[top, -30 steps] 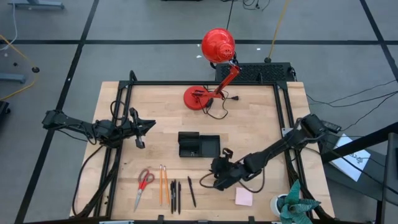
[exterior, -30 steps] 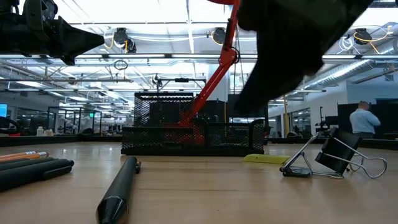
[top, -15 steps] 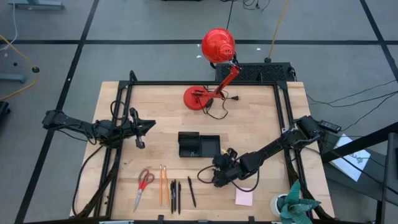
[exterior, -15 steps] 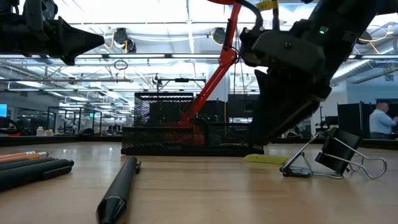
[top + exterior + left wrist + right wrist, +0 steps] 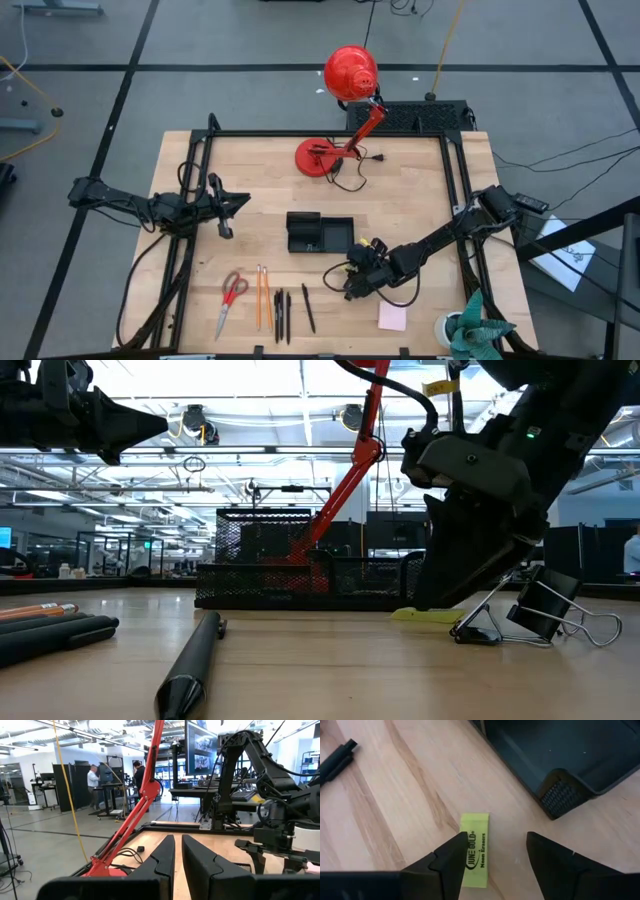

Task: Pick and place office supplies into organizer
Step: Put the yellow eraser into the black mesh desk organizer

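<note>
My right gripper (image 5: 497,847) (image 5: 352,284) is open and points down at the table just on the near side of the black organizer (image 5: 320,233) (image 5: 570,765). A small yellow-green eraser (image 5: 476,855) (image 5: 428,616) lies flat beneath it, beside one finger (image 5: 451,857); whether that finger touches it, I cannot tell. My left gripper (image 5: 178,856) (image 5: 236,205) is shut and waits above the table's left part. Red-handled scissors (image 5: 232,294), two orange pencils (image 5: 262,297) and black pens (image 5: 282,314) lie along the near edge. A pink sticky pad (image 5: 392,317) lies near right.
A red desk lamp stands with its base (image 5: 318,157) at the far middle and its head (image 5: 350,72) beyond the table. A black binder clip (image 5: 545,615) rests close to the eraser. One pen (image 5: 195,660) (image 5: 308,307) lies apart from the others. People stand in the room beyond.
My right gripper has come down toward the eraser and shifted slightly toward the table's right, ending low over it near the organizer. The eraser, clip and pens have kept their places.
</note>
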Available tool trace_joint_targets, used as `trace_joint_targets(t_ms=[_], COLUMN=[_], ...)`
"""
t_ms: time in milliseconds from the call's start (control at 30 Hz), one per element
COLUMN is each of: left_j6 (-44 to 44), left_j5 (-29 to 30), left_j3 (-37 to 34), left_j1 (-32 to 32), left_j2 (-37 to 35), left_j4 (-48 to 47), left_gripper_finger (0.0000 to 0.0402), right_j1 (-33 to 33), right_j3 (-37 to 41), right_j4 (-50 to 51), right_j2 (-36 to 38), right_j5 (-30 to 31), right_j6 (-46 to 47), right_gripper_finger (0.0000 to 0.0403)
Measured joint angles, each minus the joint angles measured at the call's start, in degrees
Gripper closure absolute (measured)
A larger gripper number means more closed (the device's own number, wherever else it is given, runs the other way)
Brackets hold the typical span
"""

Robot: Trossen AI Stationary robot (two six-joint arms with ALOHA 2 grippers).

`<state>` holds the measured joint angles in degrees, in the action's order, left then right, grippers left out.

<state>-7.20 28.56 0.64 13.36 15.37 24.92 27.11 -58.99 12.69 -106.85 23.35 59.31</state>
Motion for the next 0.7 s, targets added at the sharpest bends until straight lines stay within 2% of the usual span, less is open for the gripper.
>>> trace_joint_targets(t_ms=[700], left_j6=[0.0], left_j5=[0.0], left_j3=[0.0], left_j1=[0.0], left_j2=[0.0], left_j4=[-0.9], left_gripper_finger=[0.036], right_j1=[0.0], right_j3=[0.4], right_j4=[-4.4], right_j2=[-0.2], right_j5=[-1.9], right_j6=[-4.5], right_gripper_finger=[0.0204])
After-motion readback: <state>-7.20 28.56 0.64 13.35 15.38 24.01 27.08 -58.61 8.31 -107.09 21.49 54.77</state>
